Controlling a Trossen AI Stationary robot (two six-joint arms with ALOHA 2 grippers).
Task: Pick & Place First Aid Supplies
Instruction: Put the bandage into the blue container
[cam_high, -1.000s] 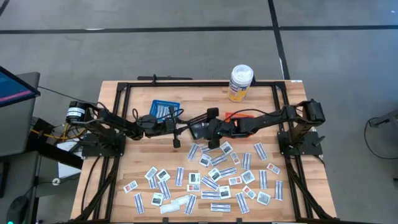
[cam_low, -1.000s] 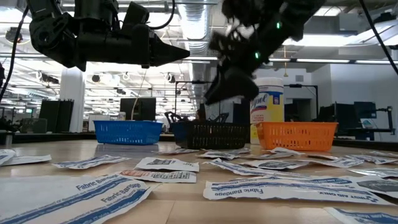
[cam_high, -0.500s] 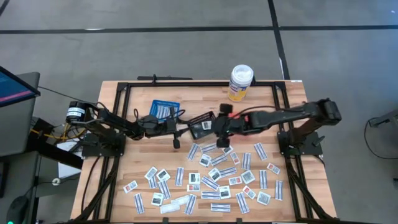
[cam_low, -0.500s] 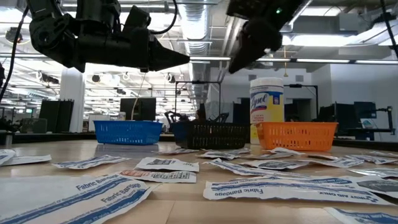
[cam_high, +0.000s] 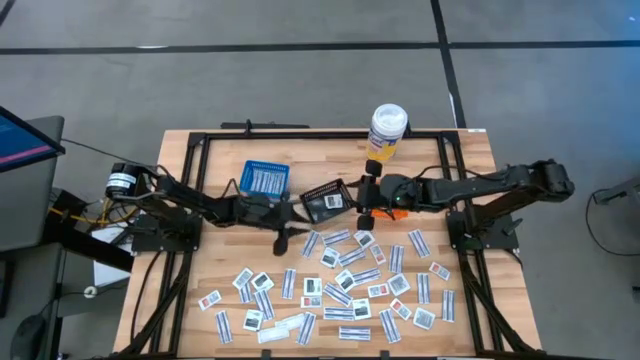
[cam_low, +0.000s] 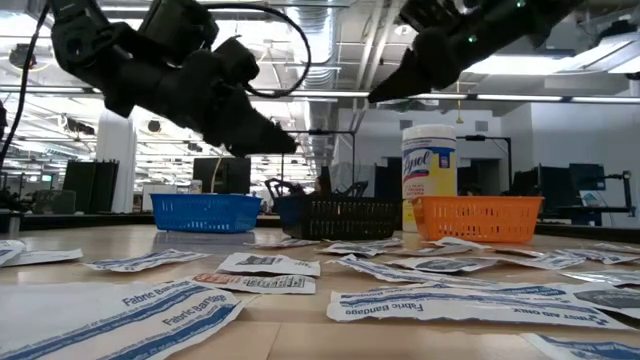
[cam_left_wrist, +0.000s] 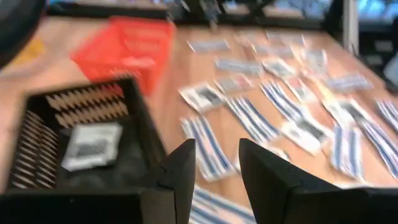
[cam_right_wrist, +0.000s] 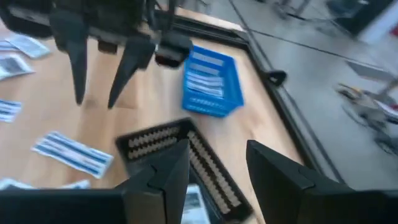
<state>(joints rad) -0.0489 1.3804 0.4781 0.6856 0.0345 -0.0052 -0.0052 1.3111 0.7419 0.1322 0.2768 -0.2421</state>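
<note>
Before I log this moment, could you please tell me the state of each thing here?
left gripper: jaws open, empty.
right gripper: jaws open, empty.
black basket: holds one packet.
blue basket: holds strips.
orange basket: contents unclear.
bottle: upright.
loose packets: lying flat, scattered.

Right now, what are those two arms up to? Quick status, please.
Left gripper open, empty, beside black basket. Right gripper open, empty, over that basket. One packet in it; the other packets on the table. Nothing in the way.
</note>
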